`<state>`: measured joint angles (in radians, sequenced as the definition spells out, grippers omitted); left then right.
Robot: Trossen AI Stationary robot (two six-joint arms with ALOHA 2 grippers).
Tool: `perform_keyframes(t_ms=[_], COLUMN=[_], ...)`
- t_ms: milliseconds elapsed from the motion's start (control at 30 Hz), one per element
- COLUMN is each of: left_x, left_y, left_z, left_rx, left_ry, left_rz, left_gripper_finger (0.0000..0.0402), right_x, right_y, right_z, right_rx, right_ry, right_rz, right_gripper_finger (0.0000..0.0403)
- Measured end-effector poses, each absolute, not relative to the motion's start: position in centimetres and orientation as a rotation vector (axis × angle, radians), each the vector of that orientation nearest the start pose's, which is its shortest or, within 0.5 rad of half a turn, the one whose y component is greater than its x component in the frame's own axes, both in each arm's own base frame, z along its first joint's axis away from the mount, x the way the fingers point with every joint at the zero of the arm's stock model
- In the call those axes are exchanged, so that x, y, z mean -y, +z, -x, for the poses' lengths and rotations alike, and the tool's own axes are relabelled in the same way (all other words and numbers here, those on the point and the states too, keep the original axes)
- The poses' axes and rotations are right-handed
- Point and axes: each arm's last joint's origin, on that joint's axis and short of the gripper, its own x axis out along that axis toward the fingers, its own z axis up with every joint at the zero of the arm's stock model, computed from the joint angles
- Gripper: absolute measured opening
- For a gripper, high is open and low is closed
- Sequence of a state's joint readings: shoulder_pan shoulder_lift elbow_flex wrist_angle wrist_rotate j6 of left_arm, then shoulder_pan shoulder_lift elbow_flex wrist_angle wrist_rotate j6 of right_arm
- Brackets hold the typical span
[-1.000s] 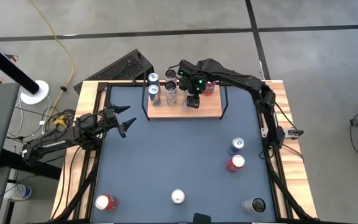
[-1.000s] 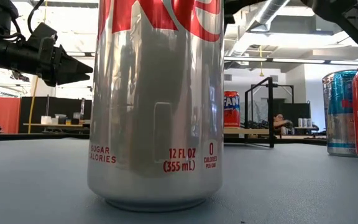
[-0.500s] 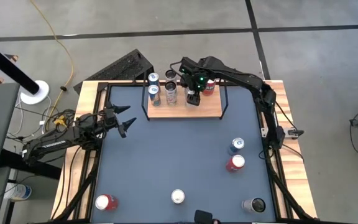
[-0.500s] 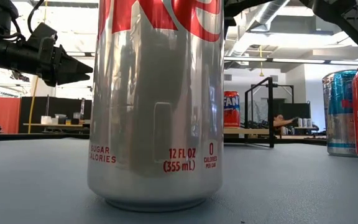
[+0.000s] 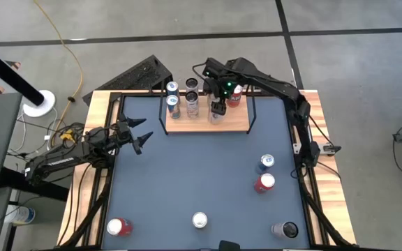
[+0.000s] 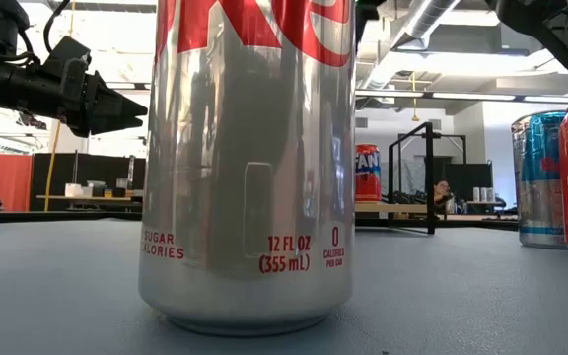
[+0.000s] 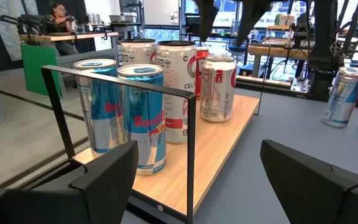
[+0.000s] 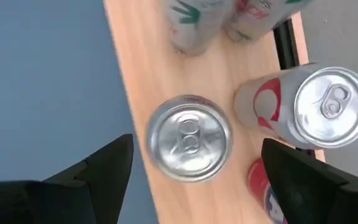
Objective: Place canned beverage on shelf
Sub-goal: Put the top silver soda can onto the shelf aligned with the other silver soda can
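High view shows the shelf at the far end of the table, with a bunch of cans standing on it. The right gripper hangs just above a silver can on the wood. From the right wrist view its two fingers stand wide, one on each side of that can, and they do not touch it. So I think this can has just been set down and let go.

The left gripper waits near the left side of the table, apart from the shelf, with its fingers wide and nothing in them.

Seven cans are on the shelf as far as I can count, some blue ones and a red and white one among them.

More cans are out on the table: a blue one, a red one, a dark one, a silver one and another red one. I guess those are left to move, so the job is about half done.
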<state>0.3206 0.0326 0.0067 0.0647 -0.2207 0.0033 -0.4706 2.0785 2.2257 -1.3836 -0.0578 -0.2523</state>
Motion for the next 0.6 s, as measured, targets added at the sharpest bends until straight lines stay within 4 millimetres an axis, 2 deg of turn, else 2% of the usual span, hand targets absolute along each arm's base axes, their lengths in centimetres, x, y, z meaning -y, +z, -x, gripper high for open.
perform_keyframes(t_ms=[267,400,500,600], left_x=[-3.7,-3.7,-3.7,-3.7], left_y=[17.0,17.0,17.0,17.0], left_z=[-9.1,-9.1,-9.2,-9.1], left_rx=[0.039,0.039,0.039,0.039], left_ry=[0.541,0.541,0.541,0.541], left_rz=[-0.005,-0.005,-0.005,-0.005], left_gripper_finger=[0.0327,0.0327,0.0327,0.0327], right_x=[15.2,13.8,13.8,14.6], right_y=[35.7,36.0,35.8,34.4], right_z=[-36.0,-35.8,-35.4,-34.3], right_rx=[-1.256,-1.168,-1.074,-1.044], right_ry=[-0.115,-0.168,-0.176,-0.209], right_rz=[-0.098,0.014,0.069,0.069], right_gripper_finger=[0.0337,0.0337,0.0337,0.0337])
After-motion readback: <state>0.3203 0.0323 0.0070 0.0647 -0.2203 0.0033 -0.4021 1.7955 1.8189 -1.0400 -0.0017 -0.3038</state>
